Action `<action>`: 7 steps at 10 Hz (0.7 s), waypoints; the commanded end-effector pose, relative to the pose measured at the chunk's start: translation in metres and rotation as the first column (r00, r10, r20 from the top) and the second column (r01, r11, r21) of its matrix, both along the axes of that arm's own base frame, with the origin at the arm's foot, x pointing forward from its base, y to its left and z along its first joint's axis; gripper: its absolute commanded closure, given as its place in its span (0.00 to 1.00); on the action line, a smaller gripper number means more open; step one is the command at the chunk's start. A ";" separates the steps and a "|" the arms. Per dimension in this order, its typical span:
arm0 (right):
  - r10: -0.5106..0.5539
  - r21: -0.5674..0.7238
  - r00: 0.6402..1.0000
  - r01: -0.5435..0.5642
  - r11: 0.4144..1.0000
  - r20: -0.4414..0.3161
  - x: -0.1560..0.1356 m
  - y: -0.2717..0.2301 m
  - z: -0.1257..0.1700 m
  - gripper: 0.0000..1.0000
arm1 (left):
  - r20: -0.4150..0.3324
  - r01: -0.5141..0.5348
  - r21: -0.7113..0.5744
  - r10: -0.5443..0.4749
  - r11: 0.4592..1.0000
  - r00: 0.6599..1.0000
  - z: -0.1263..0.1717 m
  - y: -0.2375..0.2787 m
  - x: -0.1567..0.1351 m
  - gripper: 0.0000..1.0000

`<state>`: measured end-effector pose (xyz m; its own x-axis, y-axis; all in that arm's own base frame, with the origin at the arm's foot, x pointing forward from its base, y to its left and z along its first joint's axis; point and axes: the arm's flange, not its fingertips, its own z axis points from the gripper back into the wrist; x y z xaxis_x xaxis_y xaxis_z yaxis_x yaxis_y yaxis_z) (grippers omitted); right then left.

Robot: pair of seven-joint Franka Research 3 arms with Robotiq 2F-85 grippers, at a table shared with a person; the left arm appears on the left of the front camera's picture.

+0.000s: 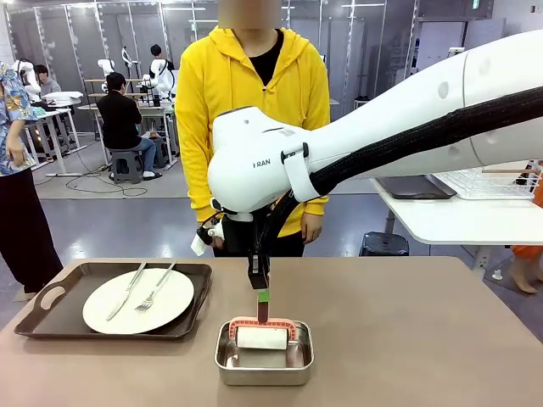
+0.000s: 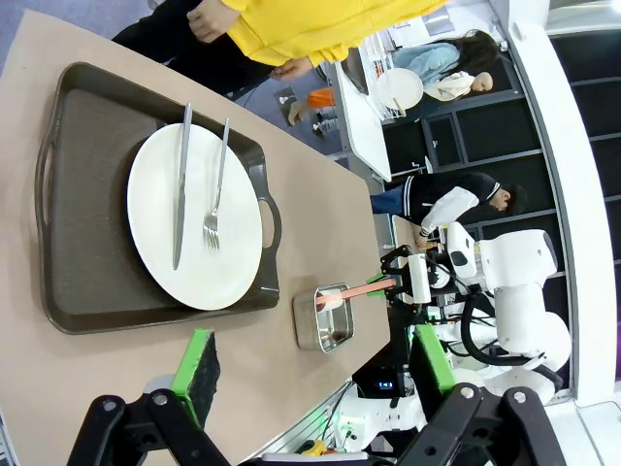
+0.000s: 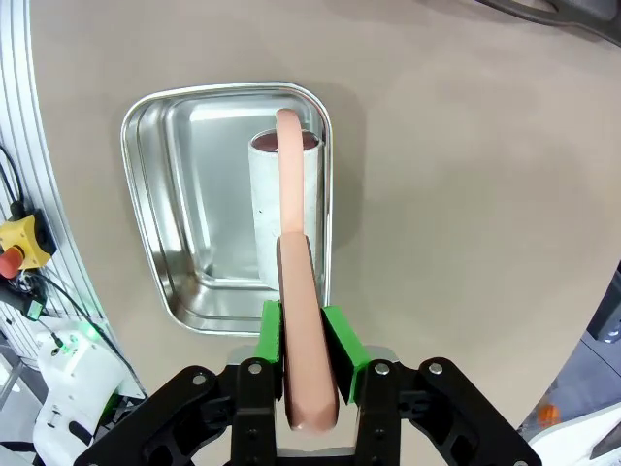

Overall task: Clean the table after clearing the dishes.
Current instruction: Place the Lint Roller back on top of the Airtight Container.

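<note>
One plate (image 1: 138,300) sits in its tray (image 1: 51,315) at lower left of the tabletop (image 1: 424,339), just left of the pan (image 1: 227,365) where the right hand (image 3: 301,335) grips the upright handle (image 3: 296,282) of the roller (image 1: 261,338); the left hand (image 2: 315,361) gapes empty.

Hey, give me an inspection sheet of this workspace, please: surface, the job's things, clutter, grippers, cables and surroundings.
Surface: taupe-brown table, matte top.
Job's things: dark tray at the robot's left, holding a white plate with fork and knife on it, not yet cleared; lint roller, its white roll in the pan.
Clutter: steel pan at the near edge.
Grippers: right gripper shut on the roller's pink handle; left gripper open, holding nothing.
Cables: black corrugated hose along the right arm, off the table.
Surroundings: person in a yellow hoodie at the far side; white table to the right.
</note>
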<state>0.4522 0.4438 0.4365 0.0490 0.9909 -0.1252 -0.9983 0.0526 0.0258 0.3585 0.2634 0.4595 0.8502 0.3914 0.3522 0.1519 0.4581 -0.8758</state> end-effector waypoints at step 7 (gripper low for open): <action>-0.017 0.032 1.000 0.017 0.999 0.005 0.022 0.000 -0.030 0.77 | 0.019 0.010 -0.007 -0.010 1.000 1.000 0.002 0.003 -0.002 0.00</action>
<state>0.4673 0.4463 0.4210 0.0627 0.9912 -0.1162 -0.9967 0.0681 0.0438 0.3585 0.2634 0.4595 0.8502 0.3914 0.3521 0.1519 0.4581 -0.8758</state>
